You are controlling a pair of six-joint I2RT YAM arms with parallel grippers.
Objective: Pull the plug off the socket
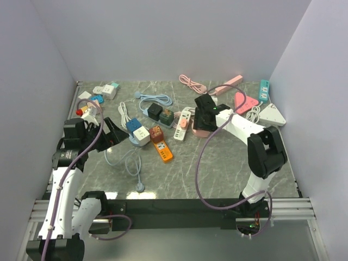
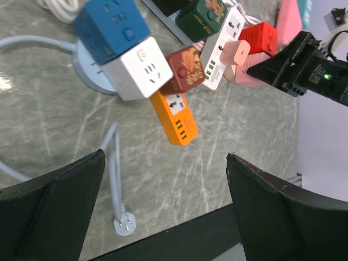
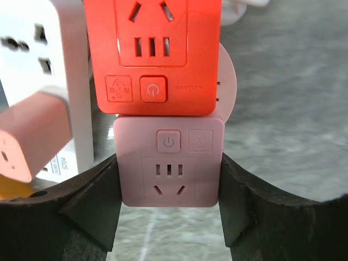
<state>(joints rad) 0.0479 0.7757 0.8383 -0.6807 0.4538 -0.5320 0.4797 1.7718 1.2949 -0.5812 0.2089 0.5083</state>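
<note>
Top external view: left gripper (image 1: 123, 138) at table (image 1: 217, 163) left, right gripper (image 1: 200, 124) right of centre.

Left gripper jaws stand wide apart above the table surface, near the blue cube (image 2: 111, 27) and white cube (image 2: 136, 68), touching neither. To the right lie the orange strip (image 2: 175, 117) and then the white power strip (image 3: 38, 54). Right gripper fingers (image 3: 103, 190) clamp both side faces of the pink cube adapter (image 3: 179, 185), which butts against the red cube socket (image 3: 157, 49), just right of the white power strip.
</note>
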